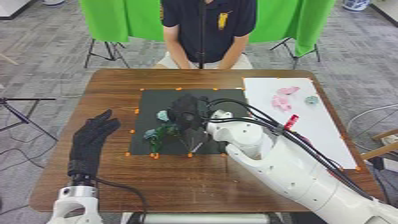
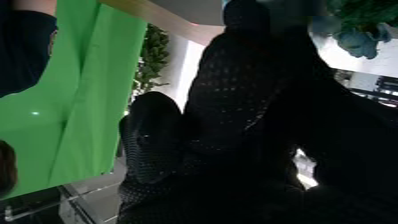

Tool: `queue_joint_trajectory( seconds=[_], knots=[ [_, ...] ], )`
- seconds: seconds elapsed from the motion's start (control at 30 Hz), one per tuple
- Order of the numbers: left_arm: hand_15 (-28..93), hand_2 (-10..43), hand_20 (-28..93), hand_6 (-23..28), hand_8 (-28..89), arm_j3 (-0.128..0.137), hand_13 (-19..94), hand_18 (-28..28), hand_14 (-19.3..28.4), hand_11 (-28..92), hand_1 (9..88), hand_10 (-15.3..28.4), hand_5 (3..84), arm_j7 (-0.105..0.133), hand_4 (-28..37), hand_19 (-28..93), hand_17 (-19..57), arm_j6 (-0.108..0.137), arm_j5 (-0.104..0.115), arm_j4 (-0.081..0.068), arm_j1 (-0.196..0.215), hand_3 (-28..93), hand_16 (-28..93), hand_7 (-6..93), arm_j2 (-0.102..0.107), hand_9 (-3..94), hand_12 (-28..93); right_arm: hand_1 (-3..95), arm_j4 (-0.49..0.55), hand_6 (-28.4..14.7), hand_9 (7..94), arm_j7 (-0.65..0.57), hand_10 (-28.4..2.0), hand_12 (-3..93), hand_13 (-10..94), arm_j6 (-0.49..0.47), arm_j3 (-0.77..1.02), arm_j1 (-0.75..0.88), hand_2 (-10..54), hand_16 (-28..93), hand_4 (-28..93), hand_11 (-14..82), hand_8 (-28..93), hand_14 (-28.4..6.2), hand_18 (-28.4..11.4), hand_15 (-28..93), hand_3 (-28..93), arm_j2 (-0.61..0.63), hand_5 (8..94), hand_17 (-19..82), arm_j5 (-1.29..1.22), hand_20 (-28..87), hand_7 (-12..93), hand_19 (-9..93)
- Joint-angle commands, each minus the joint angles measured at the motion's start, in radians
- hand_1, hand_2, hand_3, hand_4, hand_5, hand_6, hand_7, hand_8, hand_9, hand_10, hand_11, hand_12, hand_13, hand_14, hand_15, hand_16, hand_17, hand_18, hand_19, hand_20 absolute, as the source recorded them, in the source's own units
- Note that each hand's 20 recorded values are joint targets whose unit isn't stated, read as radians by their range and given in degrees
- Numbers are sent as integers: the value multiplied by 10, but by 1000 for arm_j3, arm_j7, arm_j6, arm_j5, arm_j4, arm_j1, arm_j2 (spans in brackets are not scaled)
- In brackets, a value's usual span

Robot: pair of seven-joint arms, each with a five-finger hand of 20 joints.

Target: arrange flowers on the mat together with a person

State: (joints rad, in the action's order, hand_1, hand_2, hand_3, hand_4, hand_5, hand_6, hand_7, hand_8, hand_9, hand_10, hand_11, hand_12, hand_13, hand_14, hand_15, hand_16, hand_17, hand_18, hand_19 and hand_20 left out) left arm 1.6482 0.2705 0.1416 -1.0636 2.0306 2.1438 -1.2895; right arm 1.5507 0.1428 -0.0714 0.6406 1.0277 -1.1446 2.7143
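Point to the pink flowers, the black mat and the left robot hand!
Pink flowers [image 1: 281,103]: head view, middle of the nearer one.
Black mat [image 1: 155,100]: head view, bare part.
Left robot hand [image 1: 91,133]: head view, middle of the glove.

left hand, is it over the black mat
No, the left hand is over the bare brown table, to the left of the black mat.

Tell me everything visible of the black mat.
The black mat is a flat, roughly square sheet on the brown table, left of the white mat, with small orange marks along its edges. Blue flowers and greenery lie on its left part. The right hand is over its middle; whether they touch, I can't tell.
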Motion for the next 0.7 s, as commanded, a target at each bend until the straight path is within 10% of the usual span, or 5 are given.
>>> queue_joint_trajectory(
  seconds=[0.03, 0.4, 0.7],
  knots=[
    [113, 68, 163, 42, -62, -3, 385, 118, 174, 159, 202, 142, 471, -4, -270, 87, 57, -9, -4, -4, 9, 641, 18, 118, -2, 481, 130, 485, -4, 50, 824, -9, -82, 214, 937, 1, 8, -6, -95, 279, -273, 104, -115, 7, -109, 483, 692, 2, 660, 623, 21, 402, 182, 932],
    [113, 61, 165, 39, -63, 0, 390, 118, 167, 163, 204, 135, 472, -4, -266, 82, 58, -8, -6, 0, 15, 644, 21, 125, -4, 483, 129, 449, 157, 53, 804, -93, -93, 173, 937, 16, 187, 53, -95, 283, -276, 129, -117, 7, -109, 476, 734, 21, 629, 622, -106, 405, 177, 932],
    [114, 59, 167, 46, -65, -4, 393, 119, 170, 168, 207, 140, 477, -11, -263, 82, 57, -19, -13, 3, 15, 648, 21, 121, -5, 484, 127, 409, 468, 28, 798, -157, -100, 164, 927, 311, 561, 468, -95, 297, -232, 141, -101, -11, -110, 419, 719, 26, 647, 599, -644, 360, 160, 927]
  ],
)
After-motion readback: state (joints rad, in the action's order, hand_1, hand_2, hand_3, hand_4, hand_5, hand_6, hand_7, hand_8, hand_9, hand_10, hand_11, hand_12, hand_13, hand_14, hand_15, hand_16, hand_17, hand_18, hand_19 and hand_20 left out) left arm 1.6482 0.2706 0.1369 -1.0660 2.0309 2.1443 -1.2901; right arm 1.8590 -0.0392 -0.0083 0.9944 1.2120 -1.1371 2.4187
